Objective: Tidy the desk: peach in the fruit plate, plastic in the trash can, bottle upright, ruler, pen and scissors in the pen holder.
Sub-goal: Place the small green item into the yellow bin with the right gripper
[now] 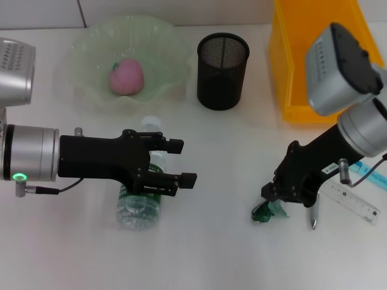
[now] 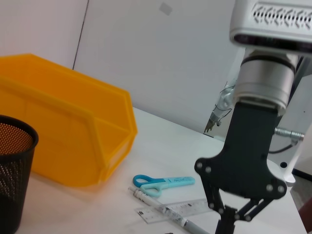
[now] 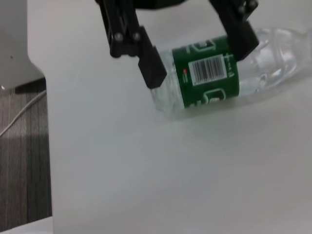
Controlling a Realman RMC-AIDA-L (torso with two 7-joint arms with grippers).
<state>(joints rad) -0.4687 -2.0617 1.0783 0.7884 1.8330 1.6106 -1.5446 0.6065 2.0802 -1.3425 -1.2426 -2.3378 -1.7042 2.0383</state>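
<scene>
Tabletop (image 1: 199,254): plain white and flat; carries everything; smooth, so round things may roll or slide on it.
Trash can (image 1: 296,72): big yellow bin at the far right, rigid, open on top; the plastic scrap is meant for it.
Fruit plate (image 1: 91,45): pale green wavy bowl at the far left; likely brittle, best not knocked.
Pen holder (image 1: 223,71): black mesh cup between plate and bin, upright; looks light and could tip if a long item is pushed in at a slant.
Left hand (image 1: 181,162): jaws open, hovering above the bottle's upper half, fingers pointing sideways; no squeeze visible.
Right hand (image 1: 273,202): low over the green scrap by the stationery; whether it has pinched the scrap cannot be told.
Bottle (image 1: 140,205): lying on its side, front left, cap pointing away from the robot; clear thin plastic, probably slick and dents under force; take it across the labelled waist, firm but gentle.
Ruler (image 1: 354,202): clear, flat on the surface at the right; thin and stiff, hard to get under; pinch by its edges.
Scissors (image 2: 163,183): blue handles, lying beside the ruler; rigid, grip near the pivot.
Pen (image 1: 314,214): slim, next to the ruler; rolls easily, grasp mid-barrel.
Peach (image 1: 126,77): already in the plate; soft, bruises easily.
Plastic (image 1: 266,211): crumpled dark green scrap, featherlight, springy; needs a fingertip pinch.
</scene>
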